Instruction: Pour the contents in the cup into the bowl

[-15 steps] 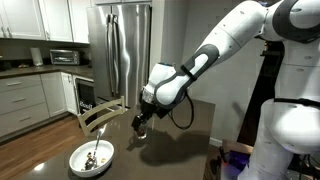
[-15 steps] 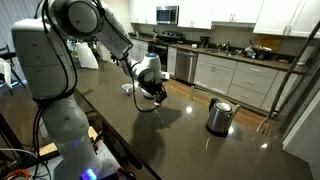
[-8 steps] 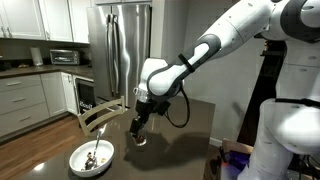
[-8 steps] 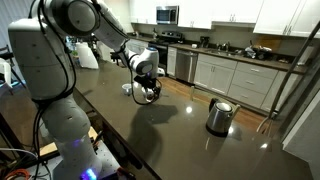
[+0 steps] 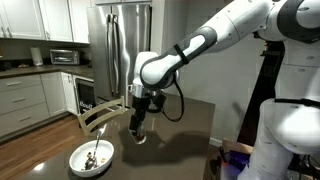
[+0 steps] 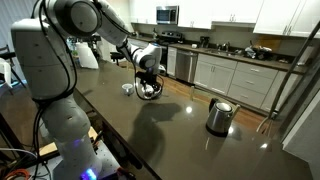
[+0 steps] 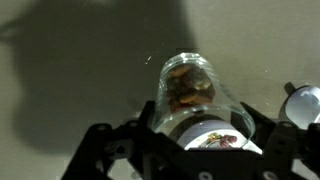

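Note:
My gripper [image 5: 138, 130] is shut on the cup [image 5: 139, 139], a small clear glass tumbler, and holds it low over the dark counter [image 5: 185, 135]. In the wrist view the cup [image 7: 188, 78] sits between my fingers [image 7: 203, 122], with the contents [image 7: 187, 92], small brown bits, inside it. The bowl [image 5: 92, 157], wide, white and with a metal spoon in it, stands on the counter beside the cup [image 6: 128, 88], apart from it. It also shows in an exterior view, just beyond the gripper [image 6: 150, 91], and at the wrist view's edge [image 7: 304, 104].
A shiny steel kettle [image 6: 219, 116] with a black handle stands further along the counter. A wooden chair [image 5: 100, 114] and a steel fridge [image 5: 125, 50] are behind the counter. The counter's edge runs close to the bowl.
The arm has carried the cup sideways toward the bowl. The grip on the cup has stayed the same and the bowl has not moved.

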